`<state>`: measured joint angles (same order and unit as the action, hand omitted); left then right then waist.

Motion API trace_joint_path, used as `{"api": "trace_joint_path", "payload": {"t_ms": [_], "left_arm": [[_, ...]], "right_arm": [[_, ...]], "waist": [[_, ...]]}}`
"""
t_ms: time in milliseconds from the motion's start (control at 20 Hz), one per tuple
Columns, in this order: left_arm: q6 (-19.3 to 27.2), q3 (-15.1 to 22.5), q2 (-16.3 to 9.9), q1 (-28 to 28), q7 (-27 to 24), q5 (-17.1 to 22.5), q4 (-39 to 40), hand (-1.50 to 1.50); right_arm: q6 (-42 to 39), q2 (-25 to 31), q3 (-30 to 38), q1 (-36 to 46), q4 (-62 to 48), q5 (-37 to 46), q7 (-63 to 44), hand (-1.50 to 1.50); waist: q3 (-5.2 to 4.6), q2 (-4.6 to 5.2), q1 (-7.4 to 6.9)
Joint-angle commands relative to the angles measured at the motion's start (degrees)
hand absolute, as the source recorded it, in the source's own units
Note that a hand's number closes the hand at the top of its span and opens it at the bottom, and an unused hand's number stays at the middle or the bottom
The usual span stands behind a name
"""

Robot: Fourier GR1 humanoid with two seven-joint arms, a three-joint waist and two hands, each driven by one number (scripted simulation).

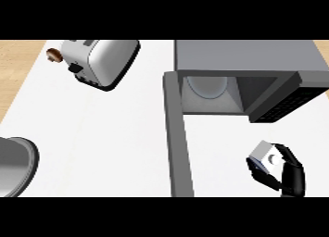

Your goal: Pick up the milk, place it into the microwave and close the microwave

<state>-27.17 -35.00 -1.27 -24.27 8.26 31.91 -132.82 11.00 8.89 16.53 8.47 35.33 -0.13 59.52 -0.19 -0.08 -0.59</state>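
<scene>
The milk carton (266,155), white with a grey mark on its top, sits at the lower right in the head view, in front of the microwave. My right hand (288,173) curls round it, thumb on the near side and fingers on the far right side. The grey microwave (249,58) stands at the upper right with its cavity open, a round glass plate (208,85) inside. Its door (178,139) swings out toward me as a long grey strip left of the carton. My left hand does not show.
A silver toaster (102,60) lies at the upper left of the white counter (91,129). A large metal pot (6,162) comes in at the left edge. Wooden floor (9,60) shows beyond the counter's left side.
</scene>
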Motion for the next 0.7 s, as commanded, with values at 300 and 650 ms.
{"api": "trace_joint_path", "payload": {"t_ms": [300, 650], "left_arm": [[-1.20, -0.95, -0.85, -0.39, 0.48, 2.35, -0.88, -1.50], [0.71, -1.19, -2.03, 2.49, 2.26, 1.84, -0.40, -1.50]], "right_arm": [[-10.61, 2.43, -5.79, 14.84, -7.48, 4.18, 1.63, 1.50], [-19.34, 0.41, -9.79, 11.54, -0.23, 3.34, -0.12, 1.50]], "waist": [[0.31, 0.29, -1.08], [0.19, -0.05, 0.69]]}}
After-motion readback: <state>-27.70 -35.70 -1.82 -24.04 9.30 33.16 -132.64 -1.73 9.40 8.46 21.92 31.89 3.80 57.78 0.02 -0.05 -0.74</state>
